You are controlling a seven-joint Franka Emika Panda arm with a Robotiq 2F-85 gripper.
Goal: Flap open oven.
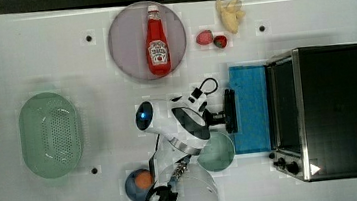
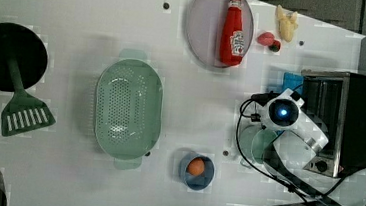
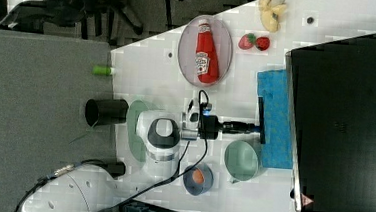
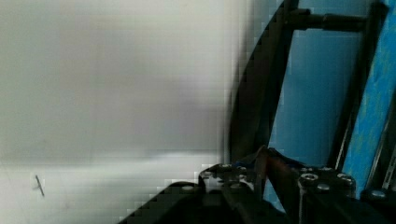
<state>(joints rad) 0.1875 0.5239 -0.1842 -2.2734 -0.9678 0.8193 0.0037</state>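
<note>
My arm [image 1: 179, 125] reaches level across the white table [image 1: 36, 55] toward the top view's right, elbow low near the top view's bottom edge, wrist pointed at the oven. In the right view the same reach runs straight to the right view's right, ending at the door handle.

The oven [image 1: 338, 109] is the biggest thing here, standing at the top view's right end of the table, black top up. Its blue door [image 1: 250, 108] is flapped down flat on the table, stretching from the oven's front frame toward the top view's left. The bar handle [image 1: 230, 111] lies at the door's free edge, and my gripper [image 1: 221, 116] sits right at it. In the wrist view my fingers [image 4: 266, 163] close around the handle bar, so I read them as clamped on it.

Open room is tight just beside the door. A pale green bowl [image 1: 215, 152] touches or nearly touches the door's lower corner in the top view, under my wrist. Toward the top view's top, the plate [image 1: 132, 40] carrying the ketchup bottle [image 1: 157, 41] is near, and two strawberries [image 1: 211, 38] and a peeled banana [image 1: 230, 14] lie beyond the door's upper corner. A blue bowl with an orange ball [image 1: 140, 182] sits by my elbow. The green colander [image 1: 52, 134] is well apart at the top view's left, with bare table between it and me.
</note>
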